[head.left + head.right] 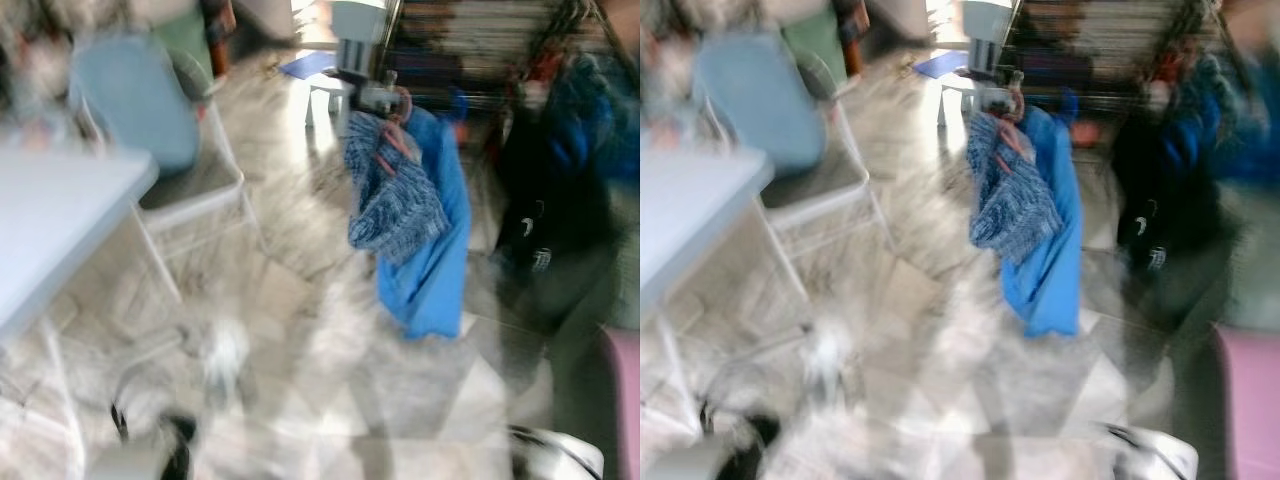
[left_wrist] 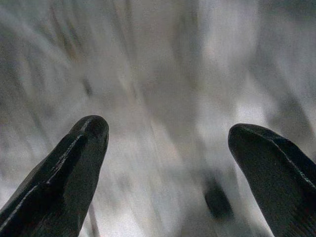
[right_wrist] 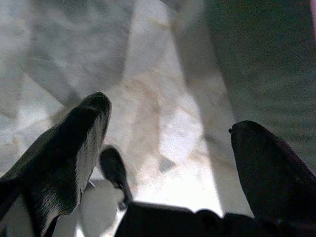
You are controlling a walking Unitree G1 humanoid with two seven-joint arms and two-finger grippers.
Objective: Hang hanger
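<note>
The head views are blurred by motion. A pinkish hanger (image 1: 390,140) hangs at the middle, carrying a blue patterned garment (image 1: 395,200) and a bright blue cloth (image 1: 440,260) that reaches toward the floor. What holds the hanger up is too blurred to tell. My left gripper (image 2: 168,131) is open over pale tiled floor, with nothing between its fingers. My right gripper (image 3: 170,116) is open too, above the floor tiles and likewise holding nothing. Both arms hang low, well short of the hanger.
Dark and blue things hang at the right, close to the garments. At the left are a white table (image 1: 50,220) and a blue-backed folding chair (image 1: 150,120). A shelf (image 1: 470,40) and a white stool (image 1: 330,90) stand behind. A pink object (image 1: 625,400) lies at the lower right.
</note>
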